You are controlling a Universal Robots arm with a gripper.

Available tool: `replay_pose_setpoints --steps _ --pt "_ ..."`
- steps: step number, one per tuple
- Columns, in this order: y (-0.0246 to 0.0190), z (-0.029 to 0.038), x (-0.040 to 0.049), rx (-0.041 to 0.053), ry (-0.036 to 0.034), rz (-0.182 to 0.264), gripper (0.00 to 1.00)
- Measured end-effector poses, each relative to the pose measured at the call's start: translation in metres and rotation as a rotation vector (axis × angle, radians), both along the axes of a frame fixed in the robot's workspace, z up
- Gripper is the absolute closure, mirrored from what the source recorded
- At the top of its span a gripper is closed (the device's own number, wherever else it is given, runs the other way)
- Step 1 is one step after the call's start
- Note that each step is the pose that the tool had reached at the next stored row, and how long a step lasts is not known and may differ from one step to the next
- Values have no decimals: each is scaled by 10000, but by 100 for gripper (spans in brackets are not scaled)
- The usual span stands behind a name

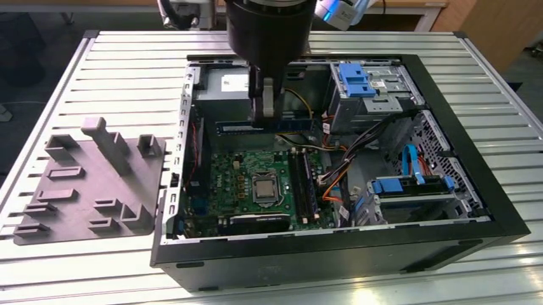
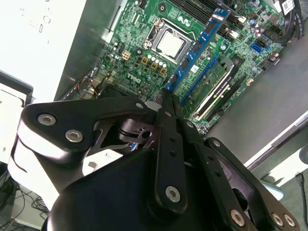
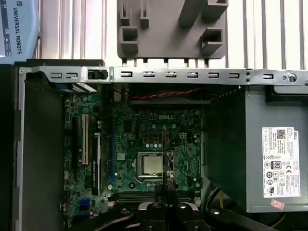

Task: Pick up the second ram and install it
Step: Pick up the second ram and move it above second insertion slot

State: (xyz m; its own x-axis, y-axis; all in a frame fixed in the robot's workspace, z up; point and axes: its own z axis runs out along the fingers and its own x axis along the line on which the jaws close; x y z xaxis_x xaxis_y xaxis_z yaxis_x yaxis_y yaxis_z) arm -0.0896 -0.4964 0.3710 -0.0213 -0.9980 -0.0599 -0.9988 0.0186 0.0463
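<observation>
My gripper [image 1: 266,118] is shut on the second ram [image 1: 238,128], a slim blue-green stick held level above the open computer case. It hangs over the far part of the motherboard [image 1: 246,184], near the power supply. In the second wrist view the ram [image 2: 197,48] runs out from the closed fingertips [image 2: 167,101] as a blue strip with dark chips. Below it lie the memory slots [image 2: 226,91], and a green stick [image 2: 214,77] sits in one of them. In the first wrist view the processor shows just beyond the fingertips.
The case's black frame [image 1: 339,244] surrounds the board. Grey metal cages, blue drive brackets [image 1: 357,79] and loose cables [image 1: 339,171] crowd the exterior view's right. A grey moulded tray [image 1: 85,190] lies on the slatted table [image 1: 51,273] to the left.
</observation>
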Motion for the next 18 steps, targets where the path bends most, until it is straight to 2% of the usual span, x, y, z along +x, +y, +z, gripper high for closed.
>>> replay_pose_setpoints --steps 8,18 --pt "13 -85 57 0 31 0 88" --pt "17 -206 86 0 47 0 88"
